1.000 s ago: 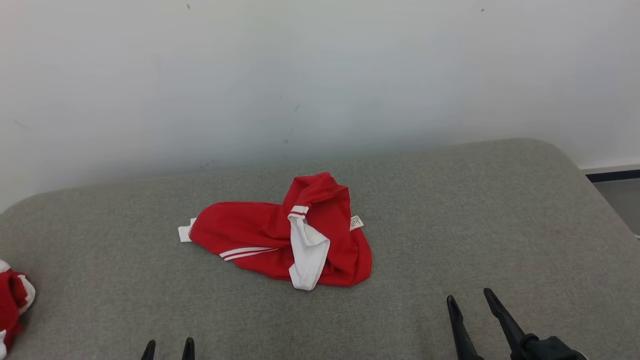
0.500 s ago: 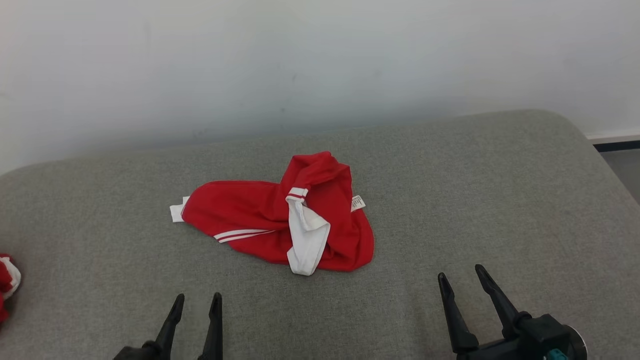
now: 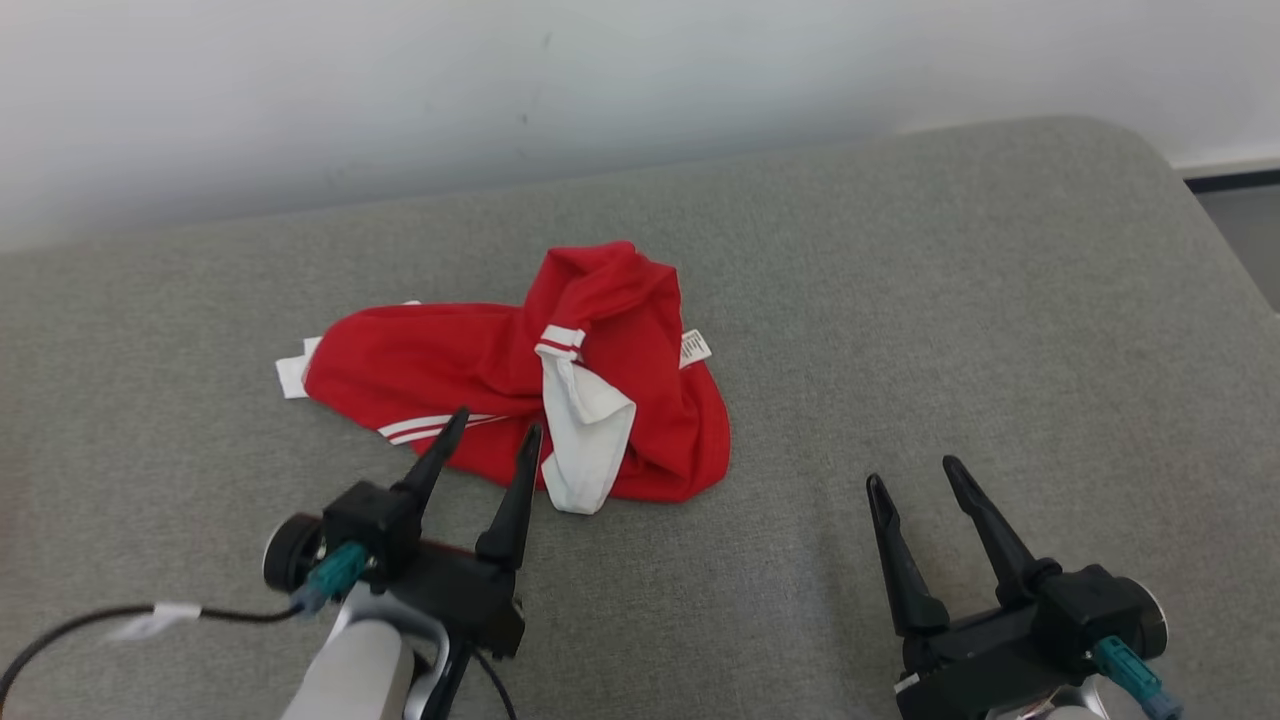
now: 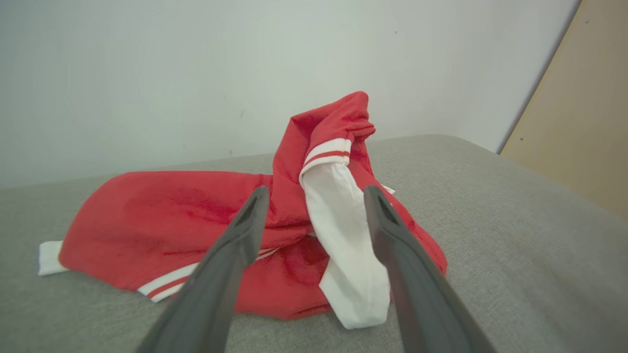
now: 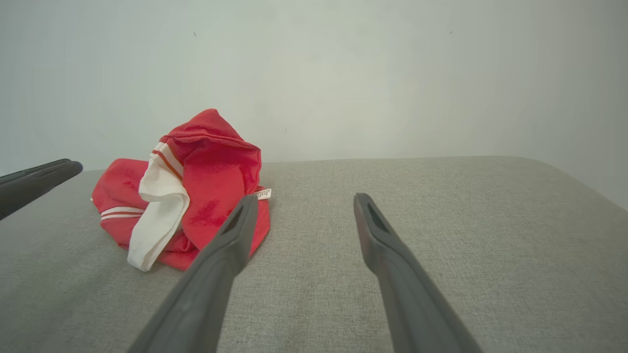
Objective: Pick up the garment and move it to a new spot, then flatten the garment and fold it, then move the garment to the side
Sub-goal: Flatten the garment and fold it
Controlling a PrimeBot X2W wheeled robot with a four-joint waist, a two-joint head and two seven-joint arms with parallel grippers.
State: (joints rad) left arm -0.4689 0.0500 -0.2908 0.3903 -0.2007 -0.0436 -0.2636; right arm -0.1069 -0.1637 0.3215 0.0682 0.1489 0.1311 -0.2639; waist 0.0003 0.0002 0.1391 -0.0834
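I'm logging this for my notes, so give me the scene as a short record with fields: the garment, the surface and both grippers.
garment: red with white trim, crumpled, lying mid-surface
surface: grey padded top against a pale wall
left gripper: open, fingertips at the garment's near edge, holding nothing; contact cannot be told
right gripper: open, over bare surface to the right of the garment, apart from it
task stage: garment not yet picked up

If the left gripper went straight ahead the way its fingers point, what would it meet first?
Most likely the red garment, around its white part: the left gripper points its open fingers straight at it. Whether the tips already touch cloth is unclear.
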